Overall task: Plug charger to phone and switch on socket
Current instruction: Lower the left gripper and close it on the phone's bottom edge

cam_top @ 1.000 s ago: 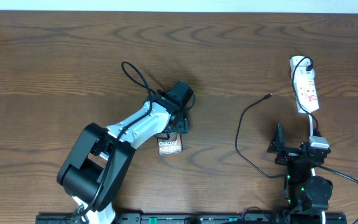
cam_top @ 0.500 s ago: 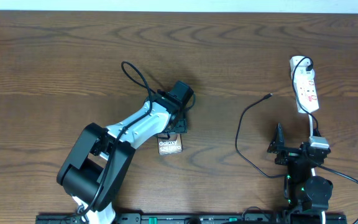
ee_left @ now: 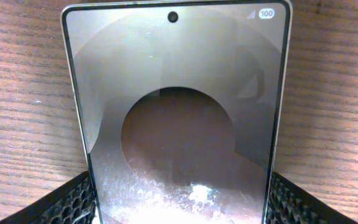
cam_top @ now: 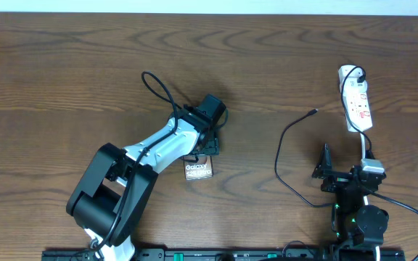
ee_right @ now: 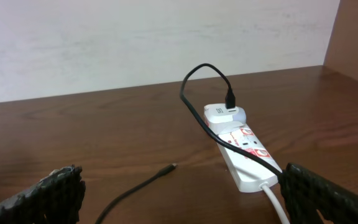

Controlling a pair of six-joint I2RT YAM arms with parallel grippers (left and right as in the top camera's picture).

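Observation:
The phone [cam_top: 198, 170] lies screen-up on the wooden table, its silvery face [ee_left: 178, 112] filling the left wrist view. My left gripper [cam_top: 199, 156] reaches down over it, and its black fingers [ee_left: 73, 202] sit beside both long edges. Off to the right the charger [cam_top: 278, 156] curves across the table, its connector tip [cam_top: 316, 112] lying free left of the white socket [cam_top: 356, 101]. My right gripper [cam_top: 347, 165] stands open near the front edge, in front of the tip [ee_right: 173, 166] and the socket [ee_right: 244, 155], holding nothing.
A black plug [ee_right: 230, 99] sits in the socket's far end. The socket's white cord [ee_right: 277, 202] runs toward me past my right finger. A black arm cable [cam_top: 154, 83] loops behind the left arm. A pale wall [ee_right: 135, 43] closes the table's far side.

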